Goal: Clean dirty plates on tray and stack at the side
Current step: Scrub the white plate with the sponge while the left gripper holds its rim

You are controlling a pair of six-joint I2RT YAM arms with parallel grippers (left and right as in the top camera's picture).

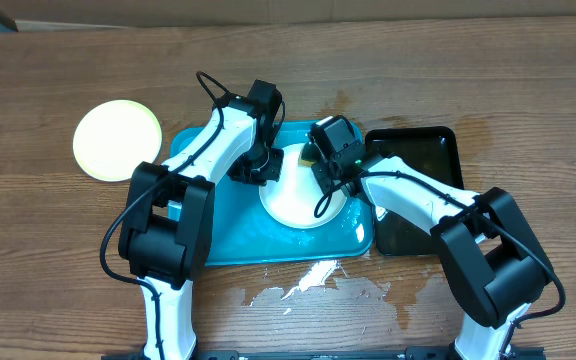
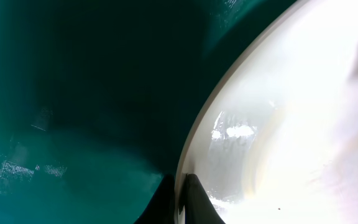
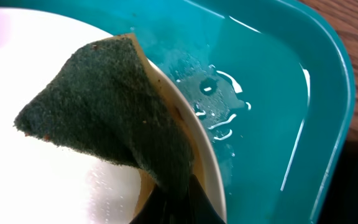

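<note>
Both pairs of jaws are closed down tight, each on something thin. The left gripper [image 2: 182, 204] pinches the rim of the white plate [image 2: 291, 124]: in the left wrist view the plate's edge runs straight down between the two dark fingers [image 2: 202, 206], one on the upper face and one underneath. The right gripper [image 3: 176, 210] clamps a sponge [image 3: 104, 112] at its lower end, with the dark green scouring side facing the camera and a yellow layer showing along its edge. The sponge leans across the rim of the white plate [image 3: 36, 180], touching it there. Seen from overhead, the white plate [image 1: 303, 195] sits in the right half of the tray [image 1: 218, 235], with the left gripper [image 1: 256, 168] at its left edge and the right gripper [image 1: 330, 165] over its upper right part. Whether another plate lies under it cannot be made out. A thin film of water with bubbles lies on the tray [image 3: 272, 81] floor beside the plate. The pale yellow-green plate [image 1: 118, 140] rests alone on the table [image 1: 48, 250], just off the tray's upper left corner. A black tray [image 1: 423, 150] stands against the tray's right side, and a wet patch [image 1: 313, 282] marks the table in front.
</note>
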